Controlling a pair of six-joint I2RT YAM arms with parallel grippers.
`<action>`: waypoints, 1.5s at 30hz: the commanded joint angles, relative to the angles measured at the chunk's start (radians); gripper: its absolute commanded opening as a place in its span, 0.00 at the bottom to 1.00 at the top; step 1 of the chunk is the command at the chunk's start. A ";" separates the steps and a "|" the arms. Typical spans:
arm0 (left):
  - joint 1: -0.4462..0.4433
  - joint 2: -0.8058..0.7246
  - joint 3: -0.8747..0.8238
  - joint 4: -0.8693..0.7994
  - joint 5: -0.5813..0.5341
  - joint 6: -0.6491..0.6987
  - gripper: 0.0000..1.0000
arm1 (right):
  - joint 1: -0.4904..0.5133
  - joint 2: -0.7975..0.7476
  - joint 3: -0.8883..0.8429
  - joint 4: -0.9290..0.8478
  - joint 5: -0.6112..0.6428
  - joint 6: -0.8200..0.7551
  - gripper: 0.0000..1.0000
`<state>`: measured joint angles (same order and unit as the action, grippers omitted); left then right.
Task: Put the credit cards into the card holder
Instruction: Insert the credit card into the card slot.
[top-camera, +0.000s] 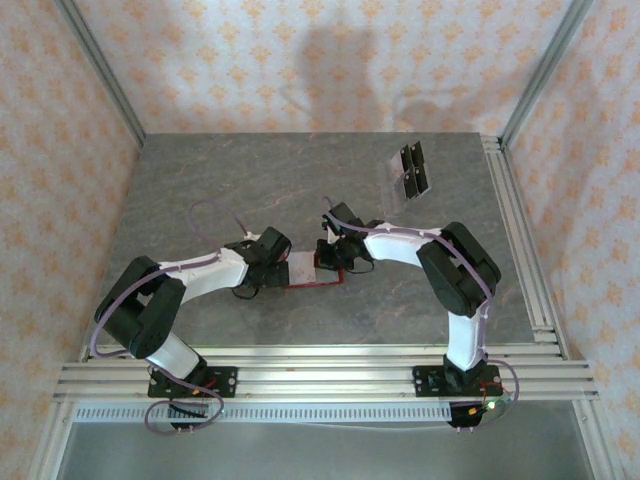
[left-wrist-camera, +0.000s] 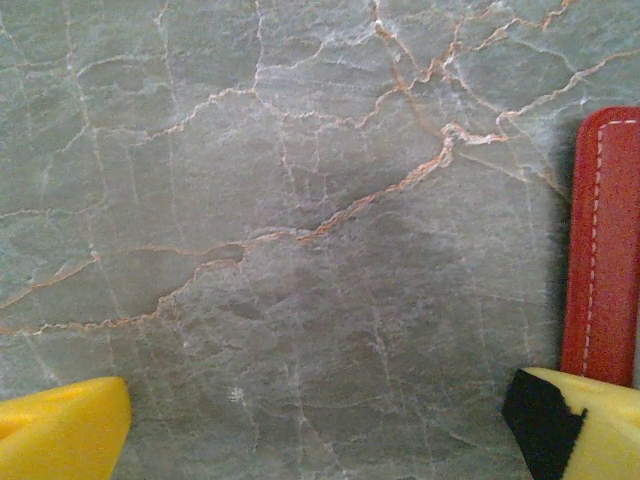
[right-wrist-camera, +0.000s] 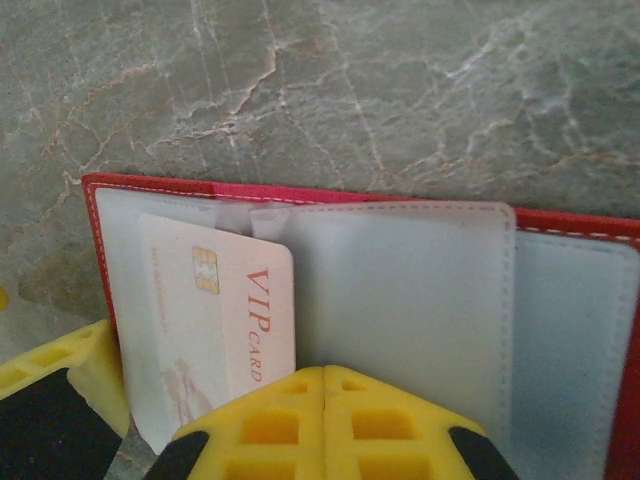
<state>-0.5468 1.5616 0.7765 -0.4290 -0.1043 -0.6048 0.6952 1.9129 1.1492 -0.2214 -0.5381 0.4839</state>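
Card holder (right-wrist-camera: 200, 186), red outside and pale grey inside, open flat on the stone table (top-camera: 220, 190), with the long side going left to right between the two arms. Right at its near edge, the right gripper (right-wrist-camera: 323, 425), yellow fingers pressed tight together. Maybe pinching a thin flap, maybe nothing; cannot tell.

Just up and left of those jaws, one pale card (right-wrist-camera: 235, 310), tucked in the left pocket. Long side pointing away from the jaws, leaning a little. On it in red letters: "VIP CARD", next to a small gold chip. Other print on it too tiny to read.

At the other end of the holder, the left gripper (left-wrist-camera: 320, 440), jaws wide apart and holding nothing. Red edge of the holder just beside its right finger.

Far back on the right, well apart from the holder, more credit cards (top-camera: 411, 170), dark and lying close together. Nearer the right arm than the left, so probably the right arm's job to fetch the next one.
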 joint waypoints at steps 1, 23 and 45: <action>0.010 -0.001 -0.031 0.013 -0.005 -0.013 1.00 | 0.018 0.029 0.034 -0.036 0.013 -0.019 0.00; 0.010 -0.039 -0.007 -0.022 0.007 -0.018 1.00 | 0.058 0.048 0.145 -0.106 0.039 -0.031 0.13; -0.007 0.042 0.276 -0.101 0.056 -0.046 1.00 | -0.019 -0.174 0.158 -0.207 0.172 0.159 0.43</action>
<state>-0.5434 1.5490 1.0092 -0.5156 -0.0586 -0.6323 0.6853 1.7912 1.2423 -0.3828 -0.4171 0.5797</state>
